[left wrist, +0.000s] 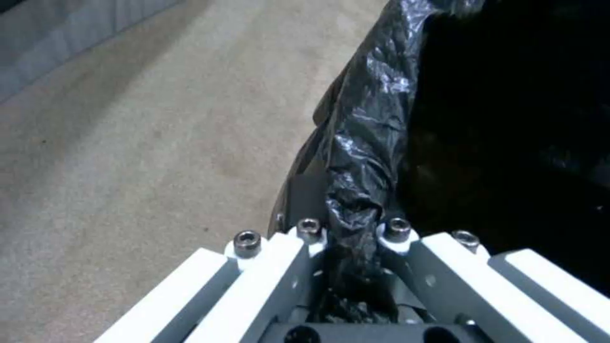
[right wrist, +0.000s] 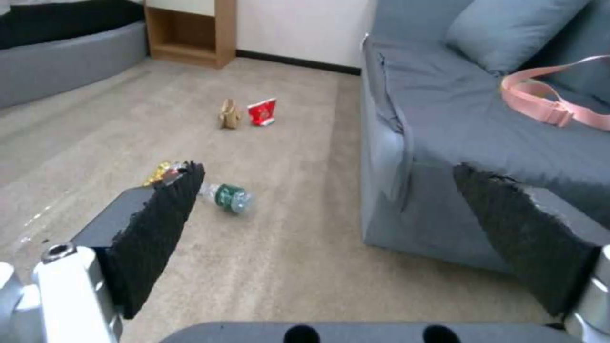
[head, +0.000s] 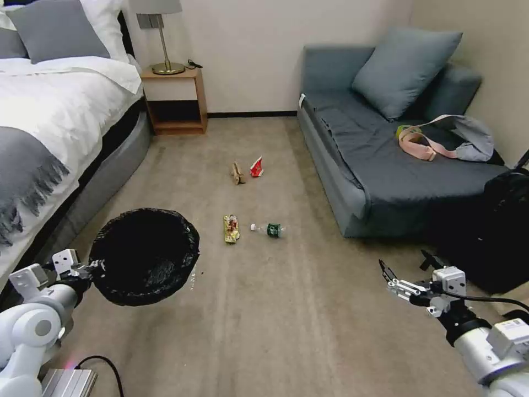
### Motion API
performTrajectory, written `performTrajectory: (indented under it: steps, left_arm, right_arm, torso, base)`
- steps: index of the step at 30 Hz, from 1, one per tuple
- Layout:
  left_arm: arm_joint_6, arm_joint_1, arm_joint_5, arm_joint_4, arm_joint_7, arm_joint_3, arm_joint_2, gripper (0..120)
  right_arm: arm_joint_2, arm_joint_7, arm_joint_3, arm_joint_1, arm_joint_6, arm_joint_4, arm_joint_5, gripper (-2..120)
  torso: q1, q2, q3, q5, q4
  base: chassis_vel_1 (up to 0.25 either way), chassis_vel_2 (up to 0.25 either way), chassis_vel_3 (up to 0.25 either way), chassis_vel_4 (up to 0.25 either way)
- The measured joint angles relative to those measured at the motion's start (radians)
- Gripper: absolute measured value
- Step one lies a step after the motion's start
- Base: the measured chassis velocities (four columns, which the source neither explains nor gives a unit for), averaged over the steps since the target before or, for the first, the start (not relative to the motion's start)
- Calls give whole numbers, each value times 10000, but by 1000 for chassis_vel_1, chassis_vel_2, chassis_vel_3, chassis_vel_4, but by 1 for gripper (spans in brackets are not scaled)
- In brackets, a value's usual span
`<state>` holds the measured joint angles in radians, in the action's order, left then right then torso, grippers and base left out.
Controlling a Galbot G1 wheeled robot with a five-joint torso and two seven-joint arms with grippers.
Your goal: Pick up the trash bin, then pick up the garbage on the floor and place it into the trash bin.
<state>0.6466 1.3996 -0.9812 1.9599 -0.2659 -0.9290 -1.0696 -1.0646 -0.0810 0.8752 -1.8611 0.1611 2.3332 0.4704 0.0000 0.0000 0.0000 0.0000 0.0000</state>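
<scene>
The trash bin (head: 144, 255) is held raised above the carpet at the lower left of the head view, its rim covered by a crinkled black bag. The left hand (head: 88, 271) is clamped on the bin's near rim; in the left wrist view the bag-covered rim (left wrist: 356, 200) is seen pinched between the fingers. Four pieces of garbage are spread on the carpet (head: 286, 309) ahead of the bin. The gold-yellow wrapper (head: 231, 228) is lying just beside the clear bottle (head: 269, 229), which is on its side with the white cap toward the wrapper. Farther away, the crumpled brown paper (head: 238, 173) is set close beside the red-and-white packet (head: 257, 167). The right hand (head: 405, 273) is held above the carpet at the lower right, well apart from the garbage, with its fingers (right wrist: 159, 224) spread wide and nothing between them. A grey sofa (head: 386, 160) is positioned to the right and a bed (head: 55, 121) to the left.
</scene>
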Motion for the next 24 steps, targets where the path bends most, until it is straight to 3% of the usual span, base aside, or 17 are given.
performTrajectory:
  steps: [15,24]
  left_arm:
    - [-4,-150,14,34,-12,-47,31,1]
    - [-24,-175,14,6,17,-97,29,1]
  right_arm:
    - [-30,-108,-55,54,-34,-10,-18,100]
    - [-81,-109,-88,93,-72,-49,-24,100]
  torso:
    - [-1,1,-1,0,0]
    - [0,0,1,2,0]
  base:
    - [-5,7,7,-8]
    - [-166,174,178,-176]
